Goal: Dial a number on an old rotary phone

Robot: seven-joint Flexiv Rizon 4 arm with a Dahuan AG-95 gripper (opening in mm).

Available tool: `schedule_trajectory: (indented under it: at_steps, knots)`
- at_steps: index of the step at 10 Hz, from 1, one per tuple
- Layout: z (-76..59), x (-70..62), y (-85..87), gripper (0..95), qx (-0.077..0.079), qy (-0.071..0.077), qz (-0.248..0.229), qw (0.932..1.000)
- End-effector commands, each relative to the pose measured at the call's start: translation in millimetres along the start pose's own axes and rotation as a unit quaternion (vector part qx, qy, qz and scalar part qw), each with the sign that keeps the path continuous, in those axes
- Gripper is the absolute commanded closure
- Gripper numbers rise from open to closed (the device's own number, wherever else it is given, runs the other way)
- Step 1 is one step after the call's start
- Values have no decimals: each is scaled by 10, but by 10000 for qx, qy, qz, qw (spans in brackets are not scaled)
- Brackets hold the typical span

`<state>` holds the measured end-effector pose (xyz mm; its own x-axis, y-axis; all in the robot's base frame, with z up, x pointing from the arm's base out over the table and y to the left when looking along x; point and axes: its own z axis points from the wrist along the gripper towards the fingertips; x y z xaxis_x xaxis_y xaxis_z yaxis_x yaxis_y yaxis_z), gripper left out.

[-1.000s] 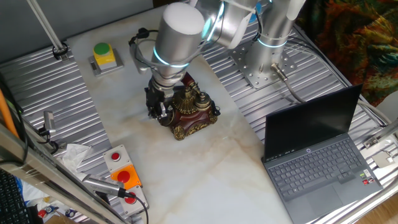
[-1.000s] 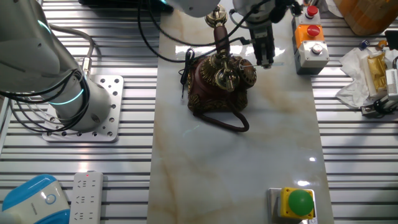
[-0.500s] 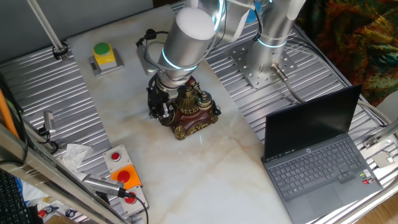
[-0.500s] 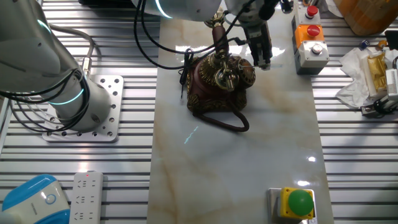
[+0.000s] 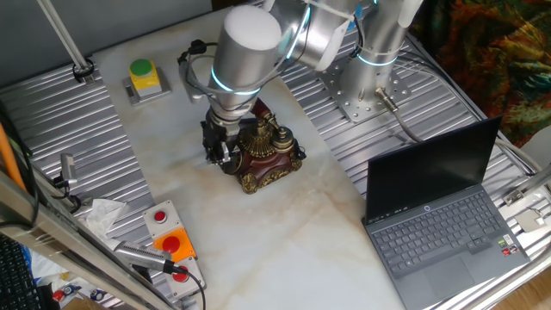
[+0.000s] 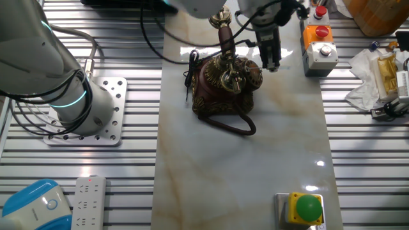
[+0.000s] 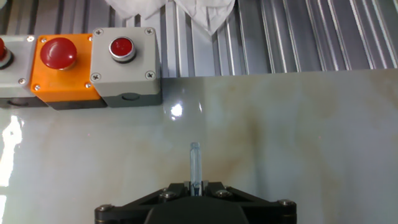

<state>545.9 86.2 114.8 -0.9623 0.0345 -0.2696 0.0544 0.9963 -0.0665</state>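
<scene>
The dark red, brass-trimmed old rotary phone (image 6: 225, 86) stands mid-table; the two-finger gripper (image 6: 273, 56), fingers pressed together around a thin clear rod (image 7: 194, 163), hangs beside its dial. A misaligned rod tip could likely miss a finger hole and shove the light phone.

Open marble table (image 6: 255, 172) across the lower half of the other fixed view, broken only by a green button box (image 6: 307, 209) at lower right. Blocked at upper centre by the old rotary phone (image 6: 225, 86), black cord (image 6: 238, 126) looping out below it. Gripper (image 6: 272, 62) just beside the dial's right edge. Red button boxes (image 7: 93, 65) crowding the upper left of the hand view. Laptop (image 5: 448, 215) at right in one fixed view.
</scene>
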Motion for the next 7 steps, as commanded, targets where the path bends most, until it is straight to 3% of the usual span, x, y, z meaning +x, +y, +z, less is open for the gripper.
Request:
schedule_trajectory:
  at_steps: [1,5,7]
  knots:
    - [102,-17,-3,950,15,-45,-38,10000]
    - [117,-42,-1,950,25,231,-33,9997]
    - [117,-42,-1,950,61,259,-13,9996]
